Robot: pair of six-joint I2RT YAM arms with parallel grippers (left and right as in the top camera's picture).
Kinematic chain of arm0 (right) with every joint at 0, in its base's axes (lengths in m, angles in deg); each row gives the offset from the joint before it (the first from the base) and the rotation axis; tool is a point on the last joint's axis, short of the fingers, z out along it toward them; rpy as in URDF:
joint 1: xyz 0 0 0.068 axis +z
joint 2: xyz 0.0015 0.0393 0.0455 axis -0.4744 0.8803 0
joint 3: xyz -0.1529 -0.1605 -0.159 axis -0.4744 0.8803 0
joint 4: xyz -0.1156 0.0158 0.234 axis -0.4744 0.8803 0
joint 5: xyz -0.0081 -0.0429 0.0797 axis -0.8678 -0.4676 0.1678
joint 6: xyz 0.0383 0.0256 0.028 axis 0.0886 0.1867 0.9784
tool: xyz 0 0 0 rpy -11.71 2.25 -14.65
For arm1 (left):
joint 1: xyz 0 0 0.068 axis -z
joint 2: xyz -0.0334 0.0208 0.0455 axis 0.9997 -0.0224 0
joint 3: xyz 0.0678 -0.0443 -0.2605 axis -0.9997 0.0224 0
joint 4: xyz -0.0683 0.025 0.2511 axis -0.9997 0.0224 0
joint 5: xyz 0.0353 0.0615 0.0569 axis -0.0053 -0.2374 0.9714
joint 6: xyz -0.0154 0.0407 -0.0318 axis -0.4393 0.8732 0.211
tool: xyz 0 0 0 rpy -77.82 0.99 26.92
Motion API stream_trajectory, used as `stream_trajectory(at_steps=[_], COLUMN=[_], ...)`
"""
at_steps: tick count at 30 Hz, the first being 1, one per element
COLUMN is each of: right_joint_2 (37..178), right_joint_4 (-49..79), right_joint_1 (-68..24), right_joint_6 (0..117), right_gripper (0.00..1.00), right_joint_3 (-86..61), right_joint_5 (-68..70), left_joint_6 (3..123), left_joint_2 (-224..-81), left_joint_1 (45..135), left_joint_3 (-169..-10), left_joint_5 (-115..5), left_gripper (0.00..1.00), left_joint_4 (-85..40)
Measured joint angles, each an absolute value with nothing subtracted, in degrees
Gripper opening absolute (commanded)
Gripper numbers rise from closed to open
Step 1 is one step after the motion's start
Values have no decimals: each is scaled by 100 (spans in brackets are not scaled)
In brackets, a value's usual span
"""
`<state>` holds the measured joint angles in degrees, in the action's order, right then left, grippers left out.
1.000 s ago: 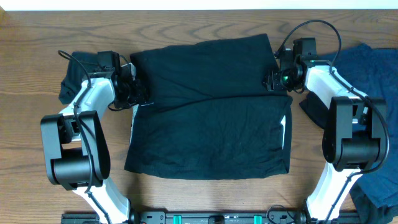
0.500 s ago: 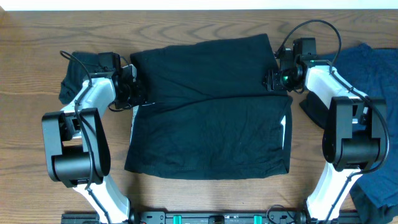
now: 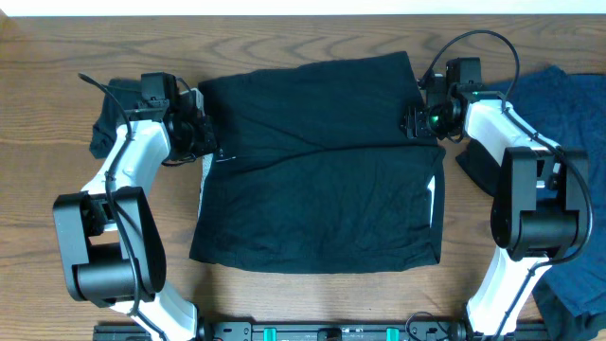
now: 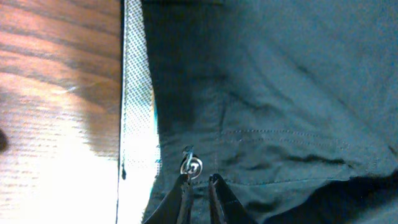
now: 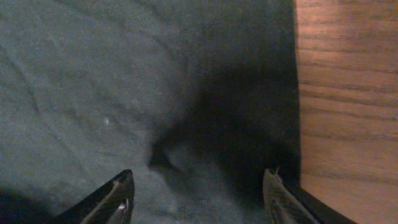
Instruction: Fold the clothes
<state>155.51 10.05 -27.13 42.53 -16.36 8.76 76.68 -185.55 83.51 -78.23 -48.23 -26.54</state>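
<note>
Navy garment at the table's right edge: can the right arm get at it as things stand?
Probably yes. The right claw hangs open over the black garment at its right edge, and the navy garment lies uncovered just beside that arm, with nothing lying between.

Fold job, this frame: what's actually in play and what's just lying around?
In play: black garment mid-table; left gripper shut and empty above its left edge; right gripper open over its far right corner.
Lying about: navy garment at the right edge; black cloth beside the left arm. Both are clothes, neither in a gripper.
</note>
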Motion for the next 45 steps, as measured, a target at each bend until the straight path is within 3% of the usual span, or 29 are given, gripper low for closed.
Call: stream_trajectory(at_steps=[4, 9, 11, 37, 41, 45], right_joint_2=[15548, 15548, 15551, 15548, 15548, 15551], right_joint_4=[1009, 1009, 1009, 996, 996, 996], right_joint_1=[-2713, -2713, -2713, -2713, -2713, -2713], right_joint_6=[4256, 4256, 4256, 4256, 4256, 4256], right_gripper=[64, 64, 64, 64, 64, 65], right_joint_3=[-1636, -1636, -1636, -1636, -1636, -1636], right_joint_5=[874, 872, 872, 870, 870, 870], left_joint_6=[7668, 7674, 7659, 7666, 7648, 7668], left_joint_2=[-18555, -18555, -18569, -19157, -19220, -19233], left_joint_1=[8351, 8351, 8351, 8353, 8351, 8353], left_joint_3=[-7823, -7823, -7823, -7823, -7823, -7823], left_joint_5=[-4592, -4356, -4332, -4559, -4609, -4891], left_gripper=[13, 39, 44, 44, 35, 34], left_joint_4=[-2521, -2538, -2586, -3209, -3209, -3211])
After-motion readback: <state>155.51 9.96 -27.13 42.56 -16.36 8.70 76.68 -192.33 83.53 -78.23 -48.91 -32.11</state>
